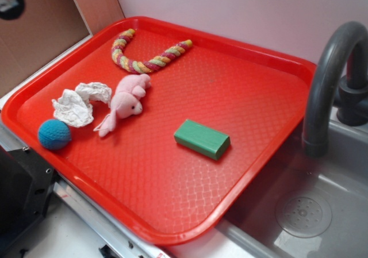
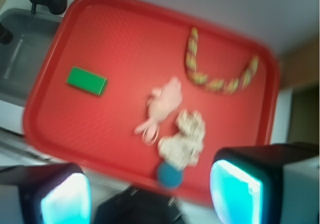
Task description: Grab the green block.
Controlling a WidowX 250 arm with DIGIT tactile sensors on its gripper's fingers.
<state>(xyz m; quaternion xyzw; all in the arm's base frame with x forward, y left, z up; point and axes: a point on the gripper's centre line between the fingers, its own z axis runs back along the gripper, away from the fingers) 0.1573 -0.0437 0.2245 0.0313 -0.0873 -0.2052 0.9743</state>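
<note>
The green block [image 1: 202, 138] lies flat on the red tray [image 1: 247, 85], right of its middle. In the wrist view the block [image 2: 87, 80] is at the left of the tray [image 2: 125, 34], far from me. My gripper [image 2: 150, 196] is open and empty, high above the tray's near edge; its two cyan pads [image 2: 65, 201] stand wide apart at the bottom of the wrist view. Only a small part of the gripper shows in the exterior view, at the top left corner. The wrist view is blurred.
On the tray lie a pink plush toy [image 1: 127, 101], crumpled white paper [image 1: 77, 104], a blue knitted ball [image 1: 54, 134] and a striped rope toy [image 1: 144, 60]. A grey sink [image 1: 305, 212] with a dark faucet [image 1: 328, 80] is to the right.
</note>
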